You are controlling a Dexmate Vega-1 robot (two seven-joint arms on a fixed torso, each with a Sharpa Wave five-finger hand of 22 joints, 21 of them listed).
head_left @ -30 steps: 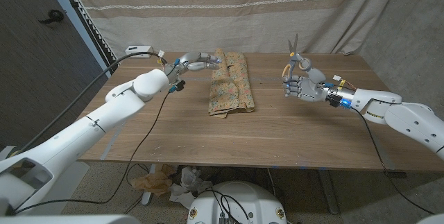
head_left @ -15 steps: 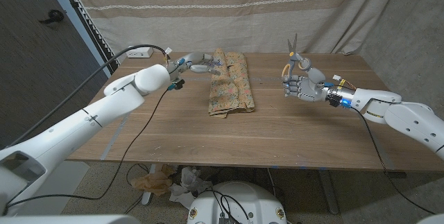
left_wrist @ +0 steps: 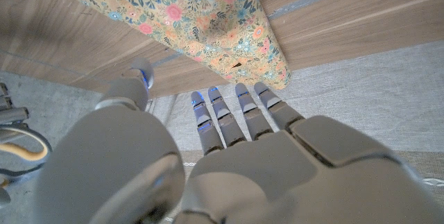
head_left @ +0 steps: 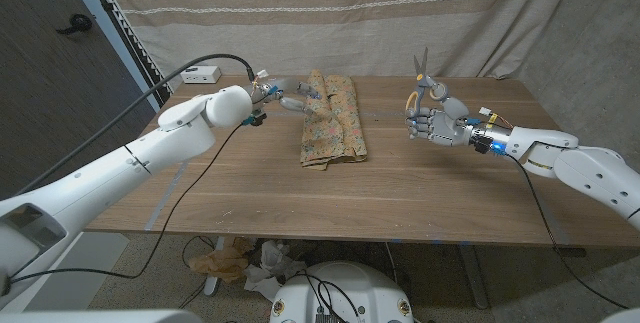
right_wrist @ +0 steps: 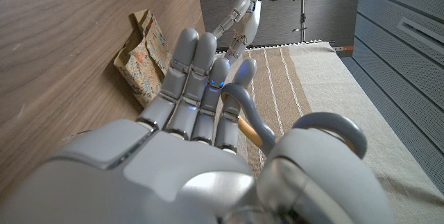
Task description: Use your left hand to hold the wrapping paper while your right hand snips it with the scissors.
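The folded floral wrapping paper (head_left: 333, 120) lies on the wooden table (head_left: 250, 188) at mid-back. My left hand (head_left: 289, 96) hovers at the paper's far left corner with its fingers stretched out and nothing in them; whether they touch the paper I cannot tell. In the left wrist view the straight fingers (left_wrist: 236, 113) point past the paper (left_wrist: 187, 16). To the right of the paper, well apart from it, my right hand (head_left: 438, 123) grips the grey-handled scissors (head_left: 423, 71), blades pointing up. The scissors' handle loops (right_wrist: 326, 123) sit by the hand (right_wrist: 187, 154), with the paper (right_wrist: 142, 57) beyond.
A small white box (head_left: 200, 71) sits at the table's back left corner, with a black cable (head_left: 190, 213) trailing from my left arm over the front edge. A striped curtain (head_left: 400, 13) hangs behind. Crumpled paper (head_left: 240, 258) lies on the floor below.
My left hand has moved down toward the paper's far left corner, and its fingers have straightened. My right hand with the scissors has stayed in place.
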